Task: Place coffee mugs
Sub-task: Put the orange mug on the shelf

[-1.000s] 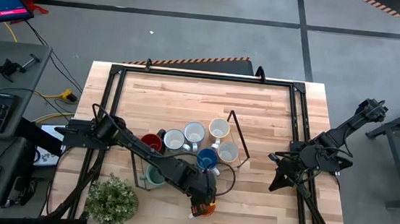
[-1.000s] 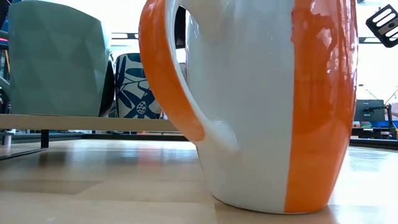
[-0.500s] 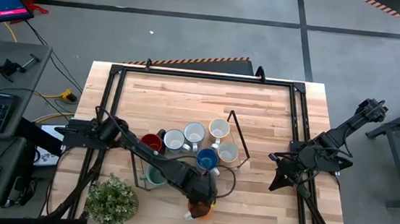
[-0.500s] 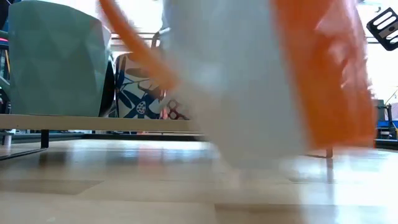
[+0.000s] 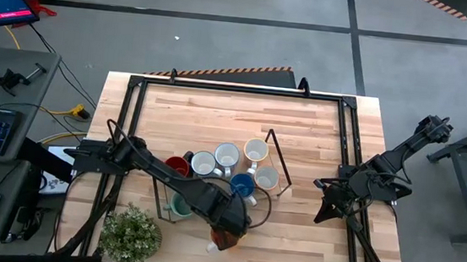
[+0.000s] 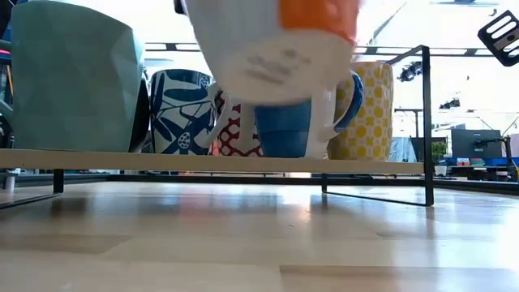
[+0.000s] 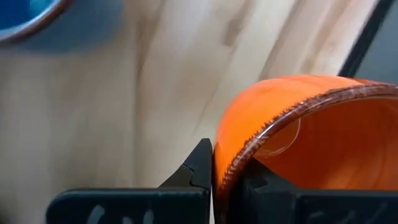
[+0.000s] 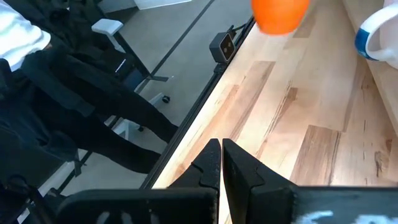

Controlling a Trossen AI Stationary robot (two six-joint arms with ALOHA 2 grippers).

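My left gripper (image 5: 225, 232) is shut on an orange-and-white mug (image 5: 219, 242) near the table's front edge. The mug hangs above the wood, and the low view shows its white base (image 6: 276, 57) up in the air. Several other mugs stand close together on a low wooden tray (image 6: 203, 161), among them a teal one (image 6: 73, 81), a blue-patterned one (image 6: 182, 109), a blue one (image 5: 242, 186) and a yellow-patterned one (image 6: 369, 109). My right gripper (image 8: 221, 155) is shut on nothing and waits at the table's right edge (image 5: 328, 209). My left gripper has the orange mug's rim (image 7: 231, 168) pinched between its two fingers, one finger outside the wall and one inside the mug. The fingers come steeply from above. The mug hangs below them, tipped and clear of the table.
A small potted green plant (image 5: 131, 234) stands at the front left corner. A black wire frame (image 5: 277, 160) rises beside the mugs on the tray. Bare wood lies along the far half of the table (image 5: 235, 114). A camera block (image 8: 222, 43) sits at the table's edge.
My left gripper has risen and tipped a little, drifting slightly toward the table's left. The orange mug, which stood upright on the table, is now lifted clear of it and tilted.
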